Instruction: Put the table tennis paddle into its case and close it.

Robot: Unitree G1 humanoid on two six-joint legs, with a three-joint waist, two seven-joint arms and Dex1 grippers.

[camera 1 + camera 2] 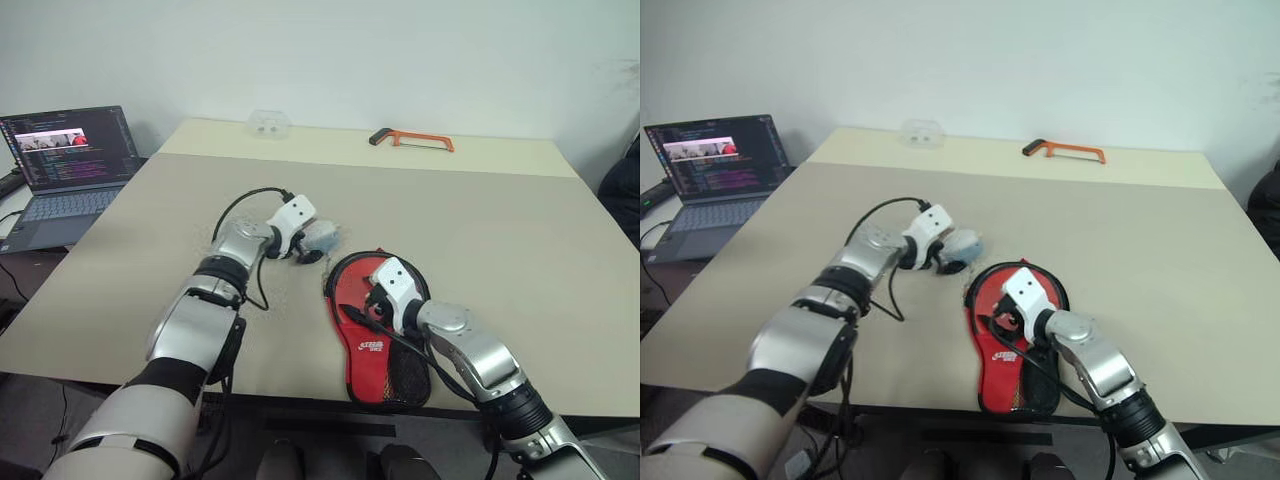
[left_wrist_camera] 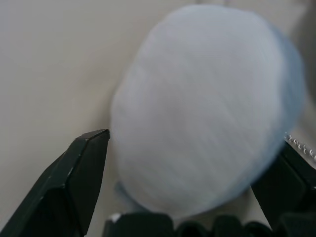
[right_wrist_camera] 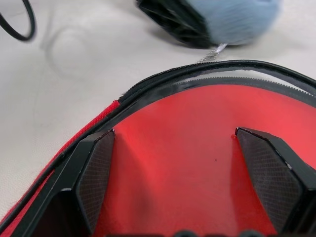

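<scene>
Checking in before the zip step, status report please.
Left gripper jaws open around whitish round pouch. Right gripper jaws open over red paddle-shaped case, unzipped.

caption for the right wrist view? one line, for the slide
Open right gripper poised over the red cover of the unzipped case, pale round pouch beyond.

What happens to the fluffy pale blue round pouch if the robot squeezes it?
The fluffy pale blue round pouch probably squashes, since it looks soft and fuzzy. It seems light. Its thin chain might dangle once the left gripper lifts it.
</scene>
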